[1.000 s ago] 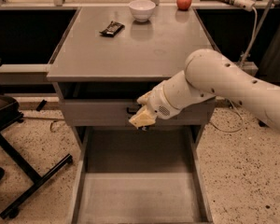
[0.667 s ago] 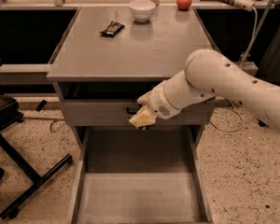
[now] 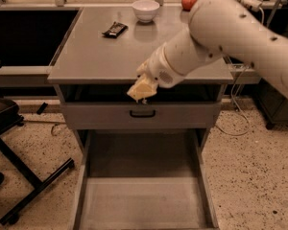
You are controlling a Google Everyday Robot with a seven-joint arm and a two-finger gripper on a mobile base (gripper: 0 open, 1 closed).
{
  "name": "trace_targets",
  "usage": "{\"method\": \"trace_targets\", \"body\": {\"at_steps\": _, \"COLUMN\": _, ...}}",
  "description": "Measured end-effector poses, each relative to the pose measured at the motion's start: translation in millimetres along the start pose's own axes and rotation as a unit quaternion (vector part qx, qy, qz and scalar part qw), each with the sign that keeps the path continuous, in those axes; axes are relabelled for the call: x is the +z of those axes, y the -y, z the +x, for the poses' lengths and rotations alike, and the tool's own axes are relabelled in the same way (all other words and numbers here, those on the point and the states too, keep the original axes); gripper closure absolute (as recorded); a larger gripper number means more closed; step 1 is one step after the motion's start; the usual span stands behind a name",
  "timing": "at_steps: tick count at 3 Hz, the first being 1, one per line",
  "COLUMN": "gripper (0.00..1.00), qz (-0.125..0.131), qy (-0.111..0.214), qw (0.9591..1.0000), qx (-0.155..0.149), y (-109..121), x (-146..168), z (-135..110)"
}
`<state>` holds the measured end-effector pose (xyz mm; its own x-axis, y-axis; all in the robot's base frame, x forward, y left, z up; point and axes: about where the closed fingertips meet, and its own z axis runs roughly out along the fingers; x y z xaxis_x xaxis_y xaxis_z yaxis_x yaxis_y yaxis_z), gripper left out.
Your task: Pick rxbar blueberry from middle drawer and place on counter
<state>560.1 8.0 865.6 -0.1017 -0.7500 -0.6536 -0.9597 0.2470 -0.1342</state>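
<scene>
Hovering at the front edge of the tabletop (image 3: 110,56), the gripper (image 3: 142,89) hangs above the open middle drawer (image 3: 144,202). No rxbar blueberry can be made out for certain, and the gripper's grip state cannot be told.

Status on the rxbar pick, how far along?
Done: the middle drawer stands pulled out. In hand: the gripper hangs at the front edge of the counter, above the drawer; its grip state cannot be told. Left: whether the pick is still to be made can't be told either; a brown-black bar lies on the counter, but whether it is the rxbar blueberry isn't clear.
</scene>
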Motion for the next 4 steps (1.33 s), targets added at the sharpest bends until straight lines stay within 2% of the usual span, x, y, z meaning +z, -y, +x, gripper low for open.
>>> {"method": "trace_targets", "body": {"at_steps": 1, "gripper": 1.0, "qz": 0.017, "qy": 0.009, "qw": 0.9991, "qx": -0.036, "y": 20, "x": -37, "z": -57}}
{"method": "trace_targets", "body": {"at_steps": 2, "gripper": 1.0, "qz": 0.021, "qy": 0.031, "qw": 0.9974, "qx": -0.062, "y": 49, "x": -45, "z": -98}}
{"method": "trace_targets", "body": {"at_steps": 3, "gripper": 1.0, "qz": 0.021, "qy": 0.031, "qw": 0.9974, "qx": -0.062, "y": 49, "x": -44, "z": -98}}
{"method": "trace_targets", "body": {"at_steps": 4, "gripper": 1.0, "qz": 0.036, "qy": 0.023, "qw": 0.9964, "qx": -0.073, "y": 65, "x": -39, "z": -101}}
